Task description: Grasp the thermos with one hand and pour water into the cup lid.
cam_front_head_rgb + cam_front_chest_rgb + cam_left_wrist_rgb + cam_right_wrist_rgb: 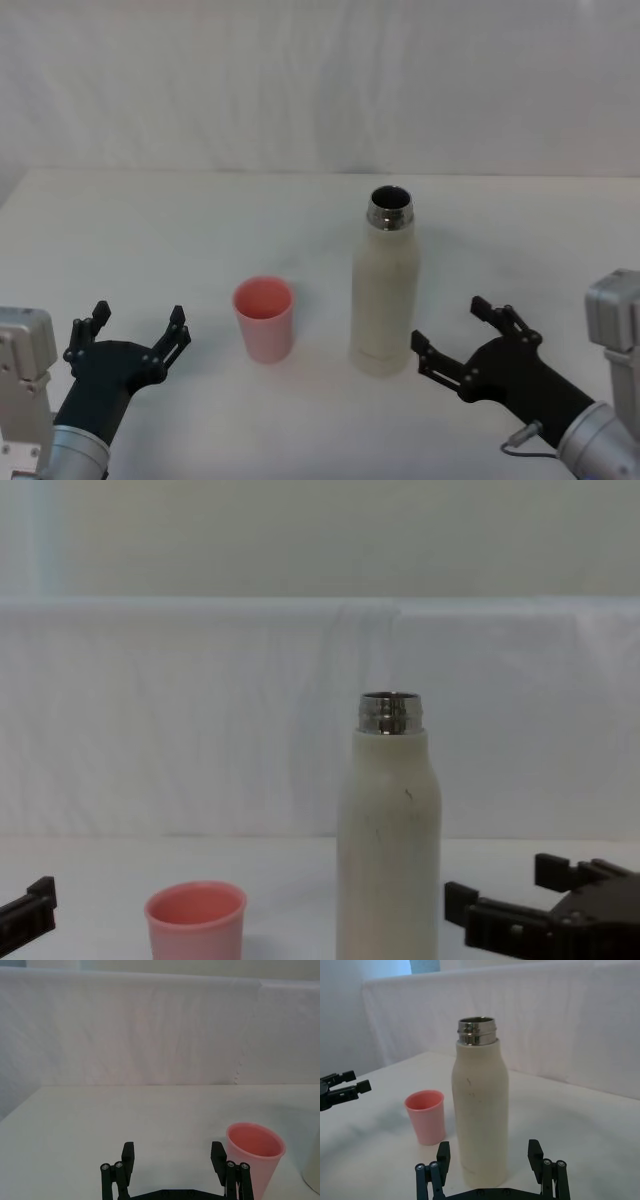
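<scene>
Your right pincer [452, 337] gapes wide beside the thermos [385, 290] mid-tabletop; it looks heavy, rigid, matte: clamp its straight mid-body. Left pincer [135, 327] idles, spread wide, near the cup lid [264, 318]

You see two matte black grippers, the left gripper [138, 329] and right gripper [458, 335], each with two linkage fingers pinned by small silver screws. Pale grey wrist housings sit behind them; a thin cable loops by the right wrist.
</scene>
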You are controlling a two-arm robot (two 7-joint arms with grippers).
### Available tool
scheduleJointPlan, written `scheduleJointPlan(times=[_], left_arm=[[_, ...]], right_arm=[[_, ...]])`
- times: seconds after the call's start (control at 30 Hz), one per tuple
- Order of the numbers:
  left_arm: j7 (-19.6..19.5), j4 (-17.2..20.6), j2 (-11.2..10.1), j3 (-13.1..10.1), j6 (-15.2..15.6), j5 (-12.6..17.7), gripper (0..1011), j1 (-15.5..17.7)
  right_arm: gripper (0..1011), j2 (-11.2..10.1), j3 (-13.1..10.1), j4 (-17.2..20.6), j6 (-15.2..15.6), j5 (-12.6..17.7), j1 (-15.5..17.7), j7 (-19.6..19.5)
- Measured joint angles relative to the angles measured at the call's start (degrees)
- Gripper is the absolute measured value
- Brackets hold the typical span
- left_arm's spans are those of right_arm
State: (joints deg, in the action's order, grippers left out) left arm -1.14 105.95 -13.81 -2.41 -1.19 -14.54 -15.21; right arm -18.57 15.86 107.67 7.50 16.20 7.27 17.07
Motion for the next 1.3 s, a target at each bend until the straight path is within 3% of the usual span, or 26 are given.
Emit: scheduleJointPlan(times=[0.6, 1.3], left_arm=[[0.0, 0.0, 0.0, 0.0, 0.0, 0.0, 1001, 0.0], [0.0, 0.0, 0.0, 0.0, 0.0, 0.0, 1001, 0.0]], right_arm=[[1003, 1.43, 3.44, -4.81, -0.26, -0.75, -4.85, -1.07], [1003, 3.57, 5.01, -8.85, 0.13, -1.28, -9.17, -1.48]])
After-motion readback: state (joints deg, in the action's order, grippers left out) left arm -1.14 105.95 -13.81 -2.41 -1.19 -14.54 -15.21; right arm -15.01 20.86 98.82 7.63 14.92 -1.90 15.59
